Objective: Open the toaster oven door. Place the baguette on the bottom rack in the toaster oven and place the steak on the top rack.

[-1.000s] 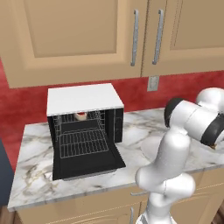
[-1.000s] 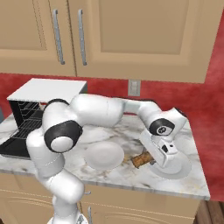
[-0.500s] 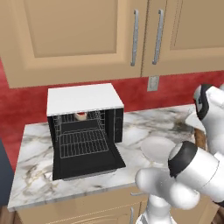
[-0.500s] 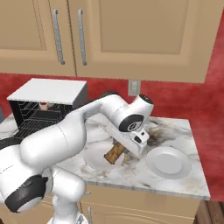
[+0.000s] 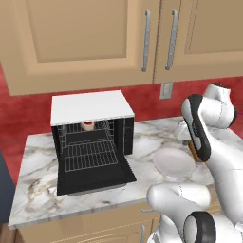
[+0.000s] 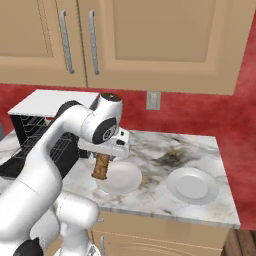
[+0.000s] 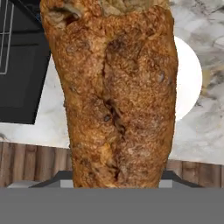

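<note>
- Your claw is closed partway on the baguette, holding it by its upper end so the loaf hangs nearly upright, tilted a little, below the hand.
- In your hand view the baguette runs from the bottom of the frame to the top, brown and cracked along its crust; the fingers themselves show on either side of it at the bottom.
- You carry the loaf above a white plate on the marble counter; the loaf is clear of the plate, not resting on it.
- A second white plate lies well apart to the right on the same counter, near a dark smudge in the marble.
- In your left base view the arm hides most of the loaf; only a brown sliver shows at the arm's edge, beside the plate.
- To your left stands the toaster oven with its white top, and the toaster oven door is folded down flat in front of it.
- Inside you can see the top rack and the bottom rack, the lower one pulled forward over the door.
- The steak lies at the back on the top rack; the bottom rack bears nothing.
- Tan cabinets hang above the red wall.
</note>
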